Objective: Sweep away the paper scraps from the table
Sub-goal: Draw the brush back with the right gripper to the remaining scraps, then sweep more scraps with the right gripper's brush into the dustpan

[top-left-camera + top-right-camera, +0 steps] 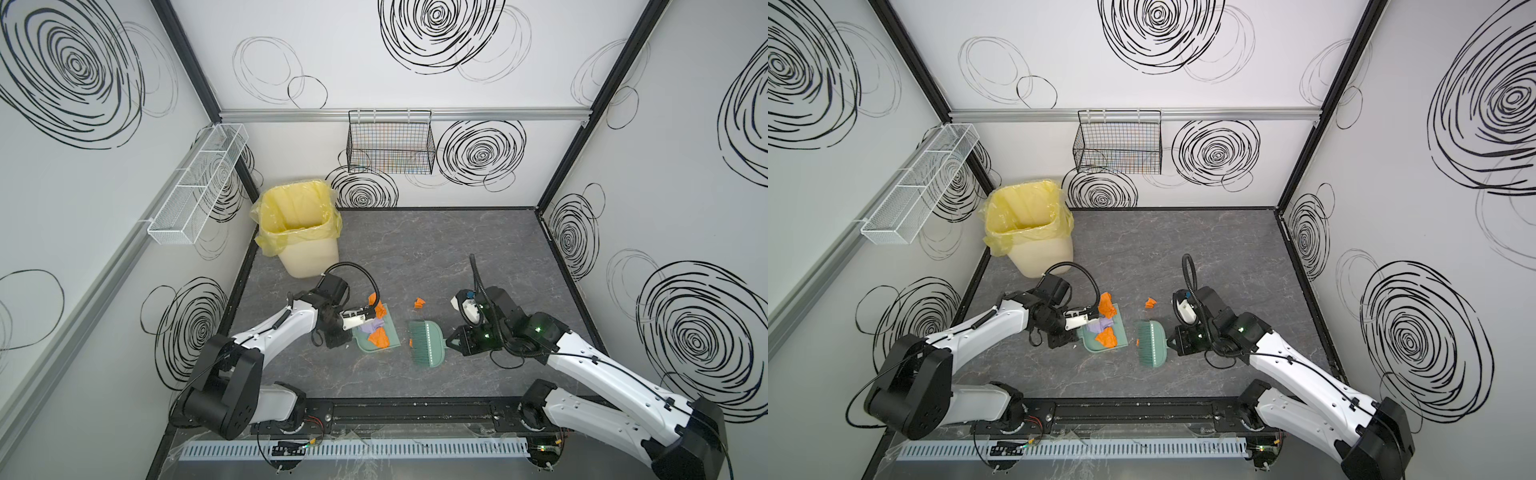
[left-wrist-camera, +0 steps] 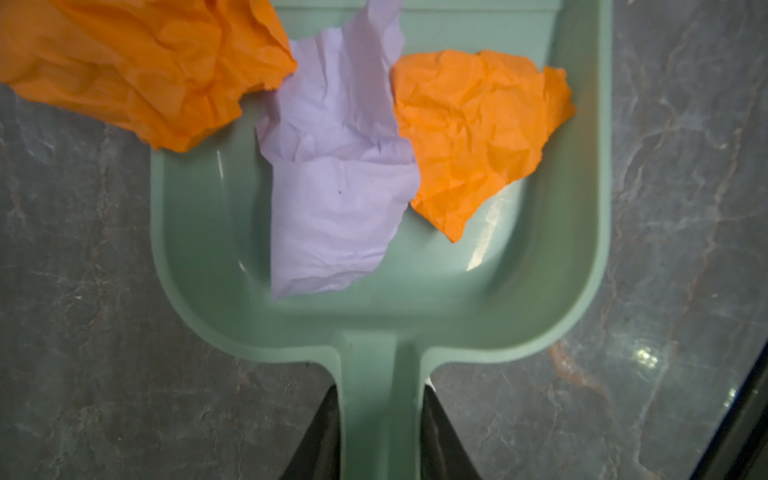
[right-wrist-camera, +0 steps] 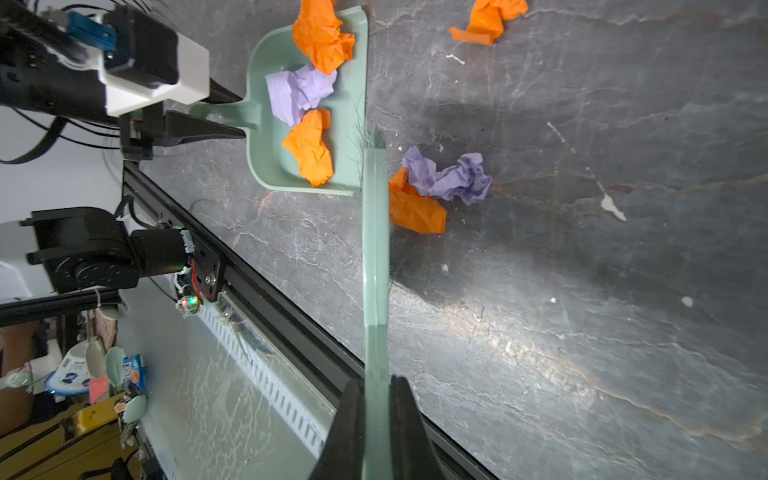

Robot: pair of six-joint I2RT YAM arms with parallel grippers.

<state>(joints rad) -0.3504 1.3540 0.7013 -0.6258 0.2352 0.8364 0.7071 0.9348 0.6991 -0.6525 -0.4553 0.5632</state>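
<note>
My left gripper (image 2: pixel 382 392) is shut on the handle of the mint-green dustpan (image 2: pixel 208 249), which lies on the table (image 1: pixel 457 249). Two orange paper scraps (image 2: pixel 478 133) and a lavender one (image 2: pixel 336 187) rest in the pan, one orange piece hanging over its rim. My right gripper (image 3: pixel 377 384) is shut on the brush (image 3: pixel 376 249) handle. The brush (image 1: pixel 426 338) stands just right of the dustpan (image 1: pixel 376 338). An orange scrap (image 3: pixel 415 210) and a lavender scrap (image 3: pixel 453 178) lie against its far side. Another orange scrap (image 1: pixel 419 303) lies alone behind it.
A cream bin with a yellow liner (image 1: pixel 301 232) stands at the table's back left, behind my left arm. A black wire basket (image 1: pixel 390 143) and a white mesh shelf (image 1: pixel 199 183) hang on the walls. A black rail (image 1: pixel 415 409) edges the front.
</note>
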